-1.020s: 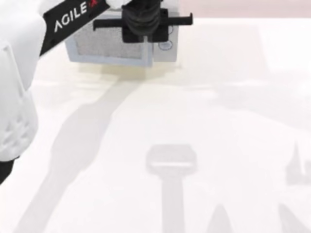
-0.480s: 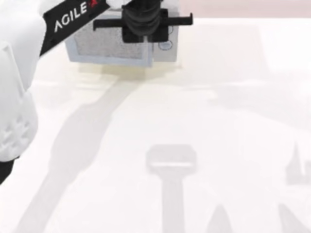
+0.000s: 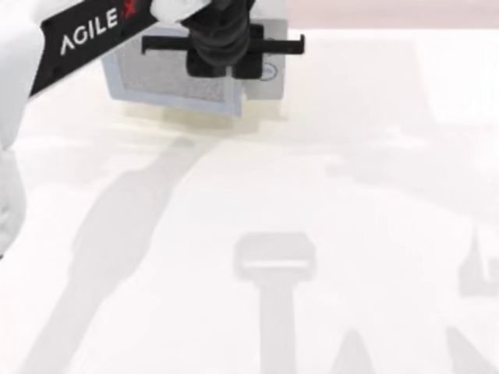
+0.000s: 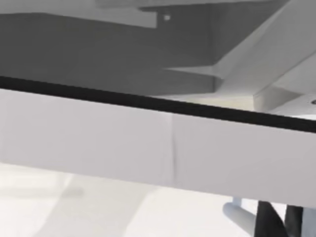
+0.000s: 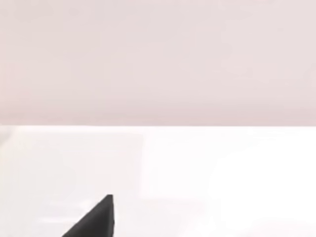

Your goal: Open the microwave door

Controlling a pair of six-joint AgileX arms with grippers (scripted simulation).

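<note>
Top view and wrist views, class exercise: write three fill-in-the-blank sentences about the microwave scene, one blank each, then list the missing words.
1. The arm reaching over the microwave is the ____ arm.
2. The microwave stands at the table's far edge, toward the top view's ____ side.
3. The door's window is made of speckled ____.

Missing words: left; left; mesh

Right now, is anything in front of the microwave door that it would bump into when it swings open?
Nothing visible. The table in front of the microwave door is bare. Only the left pincer is there, up against the door's handle side.
</note>
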